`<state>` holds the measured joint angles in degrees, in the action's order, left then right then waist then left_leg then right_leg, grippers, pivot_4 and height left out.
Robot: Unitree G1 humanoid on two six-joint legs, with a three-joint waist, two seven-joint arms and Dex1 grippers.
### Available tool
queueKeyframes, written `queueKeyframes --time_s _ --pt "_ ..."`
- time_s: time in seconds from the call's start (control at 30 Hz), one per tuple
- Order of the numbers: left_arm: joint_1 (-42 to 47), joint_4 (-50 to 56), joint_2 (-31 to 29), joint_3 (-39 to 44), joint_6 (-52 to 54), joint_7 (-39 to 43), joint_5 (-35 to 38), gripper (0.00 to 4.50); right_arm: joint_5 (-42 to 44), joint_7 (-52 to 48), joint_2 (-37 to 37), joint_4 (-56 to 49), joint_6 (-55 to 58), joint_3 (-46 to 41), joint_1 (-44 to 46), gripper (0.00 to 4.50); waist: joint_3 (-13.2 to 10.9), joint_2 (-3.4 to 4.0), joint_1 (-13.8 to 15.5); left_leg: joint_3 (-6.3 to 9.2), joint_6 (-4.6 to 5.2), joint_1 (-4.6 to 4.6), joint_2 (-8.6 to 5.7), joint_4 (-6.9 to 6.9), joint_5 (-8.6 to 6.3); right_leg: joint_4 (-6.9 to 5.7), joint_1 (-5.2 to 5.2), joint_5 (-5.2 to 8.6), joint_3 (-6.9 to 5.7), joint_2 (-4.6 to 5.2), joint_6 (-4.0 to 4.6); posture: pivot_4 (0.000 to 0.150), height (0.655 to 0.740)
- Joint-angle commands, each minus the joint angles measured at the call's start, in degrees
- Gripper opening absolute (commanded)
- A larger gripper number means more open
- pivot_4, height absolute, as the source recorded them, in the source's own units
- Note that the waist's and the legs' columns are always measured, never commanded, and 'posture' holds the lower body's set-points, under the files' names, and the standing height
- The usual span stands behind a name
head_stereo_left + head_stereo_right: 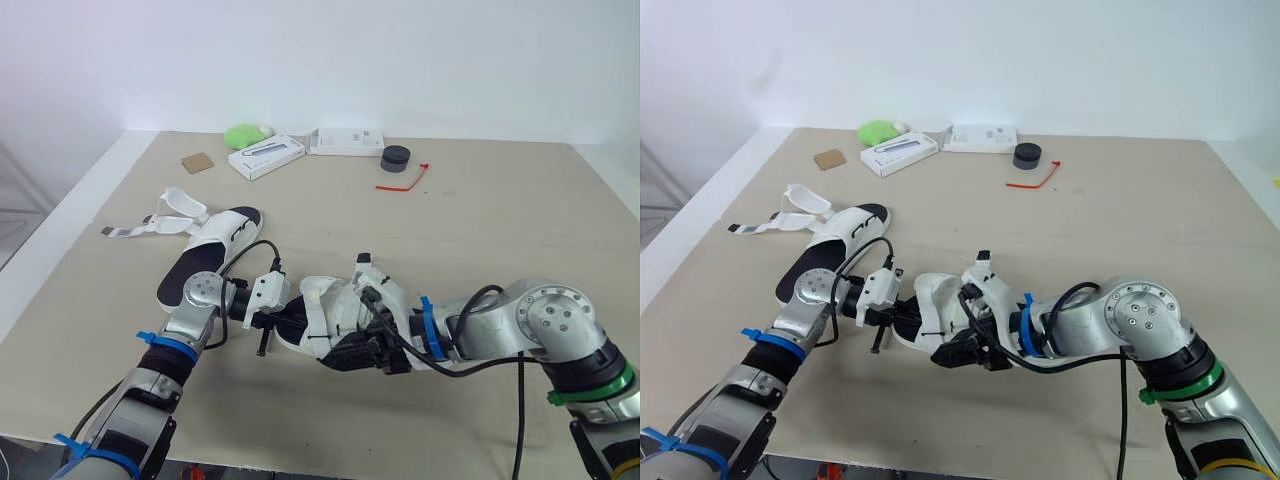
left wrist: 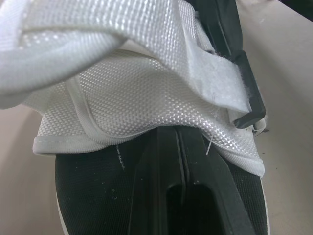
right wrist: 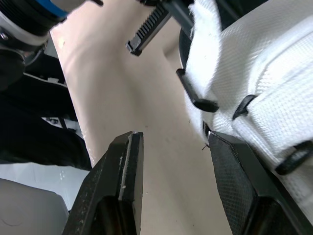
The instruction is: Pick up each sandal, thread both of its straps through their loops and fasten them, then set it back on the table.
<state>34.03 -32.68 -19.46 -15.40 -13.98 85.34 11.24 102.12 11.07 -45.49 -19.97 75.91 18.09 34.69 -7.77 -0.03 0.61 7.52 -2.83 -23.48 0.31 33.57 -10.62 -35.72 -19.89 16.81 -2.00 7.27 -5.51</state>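
One white sandal with a black sole (image 1: 322, 322) sits between my two grippers at the table's near centre. My left gripper (image 2: 182, 147) is shut, its two fingers pressed together over the black insole and tucked under the white mesh upper (image 2: 132, 93). A strap runs through a black loop (image 2: 247, 93). My right gripper (image 3: 181, 161) is open at the sandal's other side; one finger (image 3: 239, 186) lies against the white upper's edge, and bare table shows between the fingers. The second sandal (image 1: 212, 252) lies flat at the left with its straps (image 1: 150, 225) loose.
Along the back stand a green soft toy (image 1: 243, 135), a white box (image 1: 266, 157), a flat white pack (image 1: 346, 141), a black round puck (image 1: 396, 158) and a red tie (image 1: 405, 180). A brown square (image 1: 198, 162) lies at the back left. The table's left edge (image 1: 60, 270) is close.
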Motion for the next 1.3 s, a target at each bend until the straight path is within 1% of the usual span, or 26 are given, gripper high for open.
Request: queueKeyframes --time_s 0.03,0.43,0.47,0.53,0.6,0.63,0.7,0.8,0.93,1.03,1.13,1.2,1.3 --pt "-4.06 -5.94 0.17 -7.87 2.74 2.03 -7.38 0.00 -1.54 3.16 1.23 1.41 -0.96 1.45 1.25 2.34 0.02 0.01 -0.01 0.00 0.00 0.01 0.01 0.00 0.00 0.00 0.00 0.00 0.00 0.00 0.00 0.150 0.7400" --pt "-4.60 -0.55 0.09 -8.16 7.09 2.14 -6.81 0.00 -2.06 6.03 6.09 4.46 -1.50 2.99 3.18 2.34 0.01 0.00 0.00 0.05 0.01 0.00 0.01 0.00 0.01 -0.07 0.01 0.00 0.00 -0.02 0.03 0.150 0.7400" --pt "-4.65 0.12 -0.10 -8.05 7.61 2.20 -6.72 0.00 -2.18 5.85 6.35 4.66 -1.52 2.93 3.17 2.12 0.00 -0.02 0.00 0.05 0.01 0.00 0.00 0.00 0.01 -0.07 0.02 0.00 0.00 -0.02 0.04 0.150 0.7400" --pt "-4.79 1.66 -0.61 -7.77 8.75 2.26 -6.41 0.00 -2.57 5.34 6.74 4.87 -1.57 2.68 3.13 1.50 -0.08 -0.09 -0.02 0.05 0.01 -0.01 0.00 0.00 0.01 -0.07 0.01 0.01 0.00 -0.02 0.04 0.150 0.7400" --pt "-4.99 2.87 -1.04 -7.64 9.62 2.37 -6.22 0.00 -3.04 4.78 6.84 4.95 -1.25 2.53 3.13 0.48 -0.17 -0.13 -0.11 0.05 0.01 -0.02 0.00 -0.02 0.01 -0.07 -0.02 0.02 0.00 -0.03 0.06 0.150 0.7400" --pt "-5.07 3.37 -1.21 -7.60 10.01 2.40 -6.15 0.00 -2.95 4.29 6.99 4.97 -1.32 2.28 3.04 0.11 -0.19 -0.13 -0.12 0.05 0.01 -0.04 0.00 -0.03 0.01 -0.07 -0.03 0.03 0.00 -0.02 0.06 0.150 0.7400" --pt "-5.20 4.50 -1.57 -7.47 10.92 2.34 -5.96 0.00 -2.57 3.15 6.73 4.84 -1.08 1.80 3.25 0.11 -0.24 -0.17 -0.16 0.05 0.03 -0.04 0.00 -0.07 -0.01 -0.10 -0.06 0.09 0.01 -0.04 0.11 0.150 0.7400" --pt "-5.21 5.67 -1.77 -7.32 12.00 2.03 -5.77 0.00 1.40 0.56 5.78 4.74 -1.50 0.64 3.41 0.11 -0.40 -0.23 -0.16 0.05 0.05 -0.06 0.00 -0.08 -0.02 -0.25 -0.09 0.18 0.01 -0.04 0.14 0.150 0.7400" --pt "-5.22 6.56 -1.67 -7.24 12.85 1.58 -5.75 0.00 10.27 -8.11 4.74 3.16 -4.38 -3.23 3.54 0.11 -0.59 -0.27 -0.15 0.05 0.05 -0.37 -0.01 -0.05 -0.02 -0.30 -0.12 0.19 0.01 -0.03 0.16 0.150 0.7400" --pt "-5.43 7.10 -1.62 -7.18 13.20 1.32 -5.81 0.00 10.88 -14.25 3.81 2.96 -5.09 -5.69 4.65 0.11 -0.75 -0.29 -0.16 0.05 0.04 -0.55 -0.02 -0.02 -0.01 -0.30 -0.24 0.14 0.00 -0.04 0.24 0.150 0.7400" --pt "-5.77 7.19 -1.67 -7.15 13.09 1.08 -5.89 0.00 10.88 -18.24 3.19 2.16 -4.88 -5.52 5.27 0.11 -0.79 -0.37 -0.17 0.06 0.05 -0.54 -0.02 -0.01 -0.01 -0.34 -0.26 0.17 -0.01 -0.05 0.19 0.150 0.7400" --pt "-6.02 7.27 -1.81 -7.10 13.01 0.94 -5.87 0.00 10.88 -19.12 3.21 1.75 -5.26 -4.80 5.48 0.11 -0.87 -0.40 -0.18 0.12 0.04 -0.56 -0.01 0.01 -0.01 -0.35 -0.27 0.19 -0.08 -0.06 0.17 0.150 0.7400" --pt "-6.46 7.44 -2.00 -7.06 12.86 0.71 -5.89 0.00 10.88 -17.54 3.91 2.70 -5.94 -3.52 5.76 0.11 -0.90 -0.37 -0.19 0.11 0.04 -0.59 -0.01 0.04 -0.01 -0.37 -0.28 0.19 -0.06 -0.06 0.17 0.150 0.7400"
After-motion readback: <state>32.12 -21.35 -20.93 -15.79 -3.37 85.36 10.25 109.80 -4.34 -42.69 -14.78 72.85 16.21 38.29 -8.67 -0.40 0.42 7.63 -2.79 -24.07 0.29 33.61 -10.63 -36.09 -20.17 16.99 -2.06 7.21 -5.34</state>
